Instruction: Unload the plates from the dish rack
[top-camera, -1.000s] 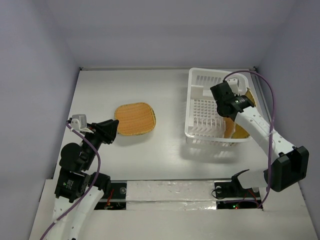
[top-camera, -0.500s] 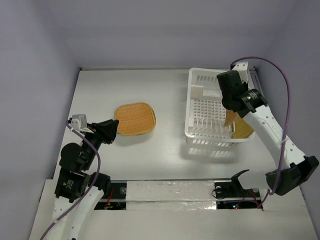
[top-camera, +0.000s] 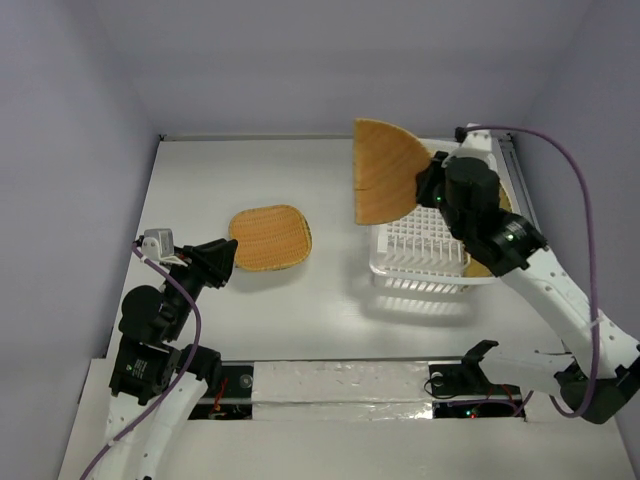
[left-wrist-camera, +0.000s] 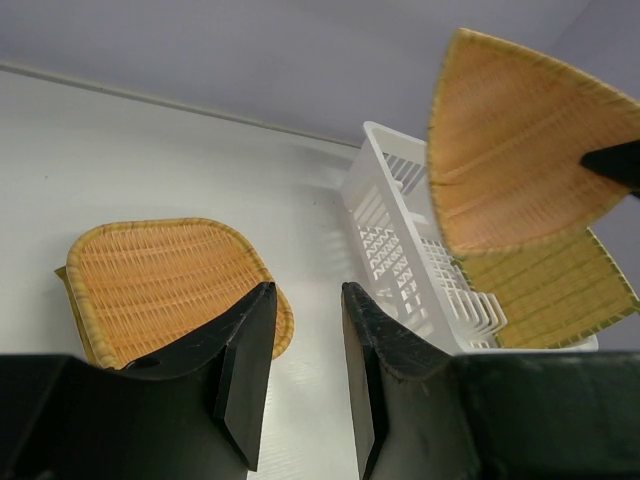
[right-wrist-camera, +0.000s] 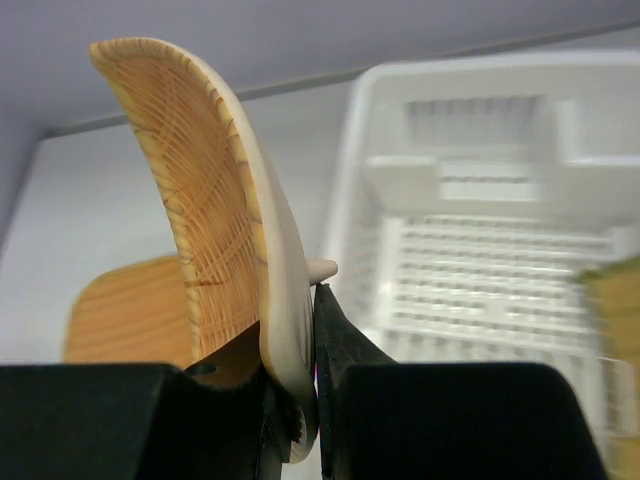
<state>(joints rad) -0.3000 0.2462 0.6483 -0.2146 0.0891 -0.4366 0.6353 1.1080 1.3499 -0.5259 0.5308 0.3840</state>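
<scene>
Though half-hidden by dish rack (left-wrist-camera: 392, 248) (right), plate (left-wrist-camera: 556, 292)

Plain lavender-grey walls (top-camera: 300, 60) box me in on three sides. Below me the white table (top-camera: 220, 170) lies evenly lit, its surface faintly glossy.

The left gripper (left-wrist-camera: 305, 335) stands parted and empty. A flat plate (left-wrist-camera: 165, 285) lies left; a raised plate (left-wrist-camera: 520, 160) tilts above the dish rack (left-wrist-camera: 400, 240), right.

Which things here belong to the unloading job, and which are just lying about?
Job: rack; lifted plate in right gripper; flat plate; racked plate.
Lying about: purple cables; foil strip at near edge.
</scene>
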